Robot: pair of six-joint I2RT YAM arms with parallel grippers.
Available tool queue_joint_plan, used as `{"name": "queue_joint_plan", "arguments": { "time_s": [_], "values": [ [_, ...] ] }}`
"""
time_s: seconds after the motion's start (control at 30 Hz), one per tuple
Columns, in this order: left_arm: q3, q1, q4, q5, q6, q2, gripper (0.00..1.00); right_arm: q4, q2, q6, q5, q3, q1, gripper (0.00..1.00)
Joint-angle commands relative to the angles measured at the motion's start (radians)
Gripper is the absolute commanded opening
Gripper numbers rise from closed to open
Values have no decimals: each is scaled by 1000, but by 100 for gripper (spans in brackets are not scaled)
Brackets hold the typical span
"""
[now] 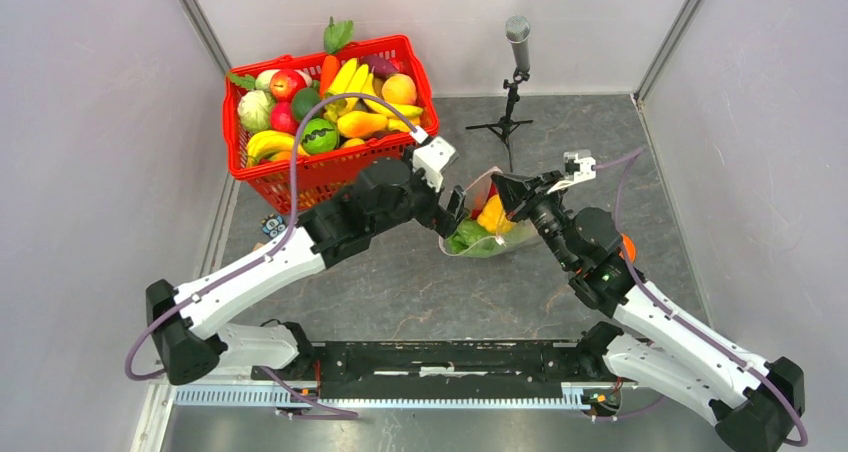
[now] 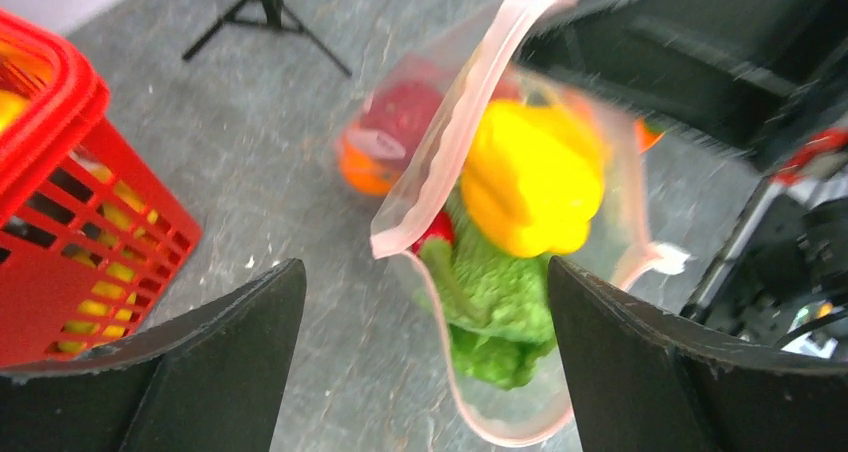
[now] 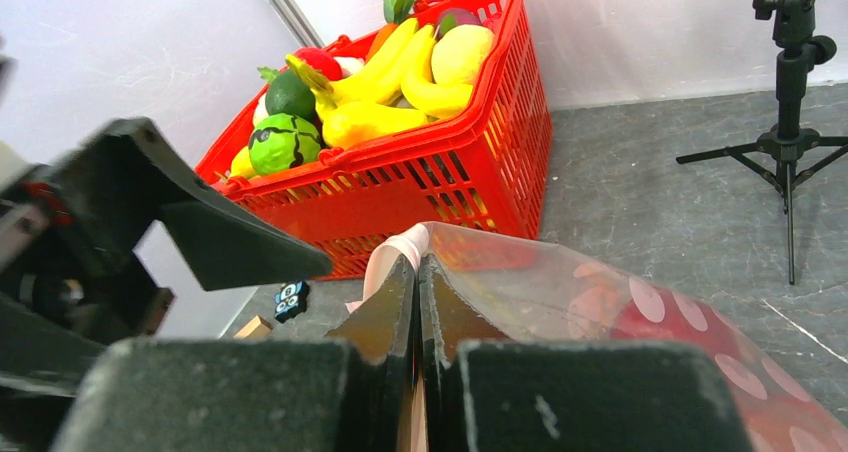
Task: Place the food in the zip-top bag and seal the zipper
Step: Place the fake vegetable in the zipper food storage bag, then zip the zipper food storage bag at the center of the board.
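Film this soft and slick sagged around the light food (image 2: 530, 172) mid-desk, right gripper (image 3: 417, 272) clenched on the rim of the zip-top bag (image 1: 480, 240), left gripper (image 1: 455, 212) spread empty before it; the stiffer zipper (image 2: 455, 112) looked the surest hold.

At the back left of the grey table (image 1: 400, 292) sits a red mesh basket (image 1: 320, 172), heaped with toy produce: yellow bananas (image 1: 350, 77), a red apple (image 1: 287, 82), a striped green melon (image 1: 320, 135) and a pale cauliflower (image 1: 255, 112). A small dark trinket (image 1: 272, 225) lies just beside its front corner. A microphone (image 1: 517, 32) stands upright on a black tripod (image 1: 508, 127) near the back wall.
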Motion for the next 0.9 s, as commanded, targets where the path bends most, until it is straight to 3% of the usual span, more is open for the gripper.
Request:
{"name": "queue_joint_plan", "arguments": {
  "time_s": [0.0,0.27,0.37,0.5,0.7,0.83,0.87],
  "values": [
    [47,32,-86,60,97,58,95,46,-29,-9,7,16,-3,5],
    [77,51,52,145,183,122,87,29,-31,-21,-34,27,-2,5],
    [47,51,132,174,257,124,70,21,-24,-36,-58,38,-2,5],
    [84,64,77,235,308,157,56,20,-17,-56,-93,48,-4,5],
    [113,87,-2,311,342,187,52,17,-25,-87,-115,61,-4,4],
    [126,86,-30,275,352,215,10,18,-31,-113,-142,69,-3,5],
    [128,86,-34,264,353,219,4,13,-31,-127,-149,72,-3,4]
  ]
}}
